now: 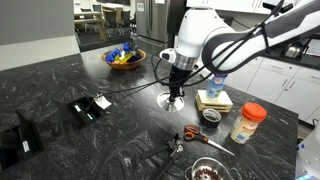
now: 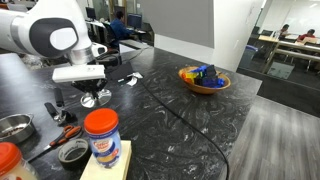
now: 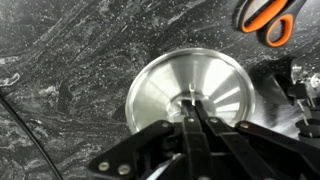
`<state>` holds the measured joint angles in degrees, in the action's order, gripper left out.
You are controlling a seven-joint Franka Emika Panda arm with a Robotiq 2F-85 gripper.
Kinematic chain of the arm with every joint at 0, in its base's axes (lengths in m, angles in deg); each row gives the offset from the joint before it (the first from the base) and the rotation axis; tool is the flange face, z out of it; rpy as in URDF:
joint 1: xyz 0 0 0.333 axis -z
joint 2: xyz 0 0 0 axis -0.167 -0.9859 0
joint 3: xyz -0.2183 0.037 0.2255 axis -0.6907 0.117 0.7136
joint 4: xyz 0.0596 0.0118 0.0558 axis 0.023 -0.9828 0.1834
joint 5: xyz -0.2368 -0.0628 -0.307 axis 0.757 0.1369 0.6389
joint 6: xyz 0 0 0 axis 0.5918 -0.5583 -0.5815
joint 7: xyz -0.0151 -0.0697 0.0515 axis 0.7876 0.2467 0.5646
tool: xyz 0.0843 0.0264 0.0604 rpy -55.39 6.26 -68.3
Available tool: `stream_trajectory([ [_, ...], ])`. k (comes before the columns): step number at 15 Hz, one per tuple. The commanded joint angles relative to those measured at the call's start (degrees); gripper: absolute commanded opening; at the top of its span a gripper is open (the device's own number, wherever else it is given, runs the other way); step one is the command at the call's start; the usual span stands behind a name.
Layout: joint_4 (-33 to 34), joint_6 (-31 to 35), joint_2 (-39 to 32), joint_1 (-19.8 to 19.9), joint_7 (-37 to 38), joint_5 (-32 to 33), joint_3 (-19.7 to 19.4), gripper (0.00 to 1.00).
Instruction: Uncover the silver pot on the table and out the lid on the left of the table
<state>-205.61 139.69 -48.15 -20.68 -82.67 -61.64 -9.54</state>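
The gripper [image 3: 191,104] is pinched on the knob [image 3: 187,96] of the lid [image 3: 160,90] beneath it, which looks light, stiff, slick steel, best held just there.

— Where can anything pass around the lid [image 1: 172,101]?

— In an exterior view, with the lid as dial centre, bare surface [image 1: 120,140] lies open around 8 o'clock.

— And what blocks the other sides?

— A black device [image 1: 90,108] sits at 9 and a wooden bowl [image 1: 125,57] at 11, well apart. The arm [image 1: 240,40] fills 1 to 2. A small stack [image 1: 213,99] of wooden boards stands at 3, a roll of black tape [image 1: 212,116] at 4 and scissors [image 1: 197,135] at 5, all near. A jar [image 1: 248,122] stands beyond them.
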Motion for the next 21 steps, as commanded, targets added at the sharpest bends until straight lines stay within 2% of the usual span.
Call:
stream_trajectory([
  [1,3.22,-1.48,-3.85,2.36,-0.46,-1.27,0.99,0.01],
  [9,2.22,0.90,-10.06,6.31,-2.53,-5.56,1.57,0.01],
  [10,2.06,1.13,-10.51,6.70,-2.57,-5.78,1.64,0.07],
  [11,1.99,1.26,-10.76,6.97,-2.35,-5.84,1.69,0.29],
  [13,1.58,1.38,-10.69,7.17,-1.58,-5.31,1.64,0.33],
  [19,-0.96,1.52,-6.31,6.44,-0.11,-4.69,2.29,0.73],
  [20,1.59,0.80,-9.39,6.65,-0.43,-4.27,2.06,0.54],
  [21,1.26,0.73,-8.43,6.46,-0.24,-4.32,2.29,0.62],
])
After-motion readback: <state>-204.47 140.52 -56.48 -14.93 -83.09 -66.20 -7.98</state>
